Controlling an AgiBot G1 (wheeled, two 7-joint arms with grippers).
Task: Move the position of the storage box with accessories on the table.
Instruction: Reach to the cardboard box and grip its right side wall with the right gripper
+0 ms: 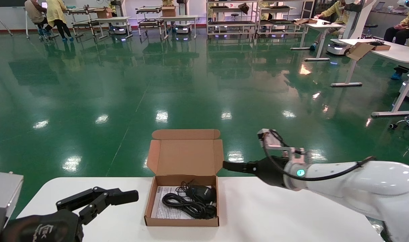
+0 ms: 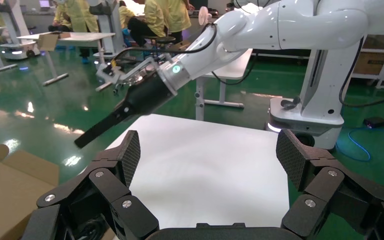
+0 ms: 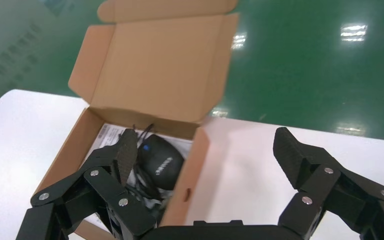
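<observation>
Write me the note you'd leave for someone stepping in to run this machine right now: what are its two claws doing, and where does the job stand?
Right gripper: jaws open, in the air at the right edge of the box's raised lid; from its own camera, one finger is over the box, the other outside its right wall.
Left gripper: jaws open, idle, high over the table left of the box.
Box: open near the table's far edge, holding a power adapter, its bundled cable and a leaflet.
Done: approach only.
Left: grip and move the box.
</observation>
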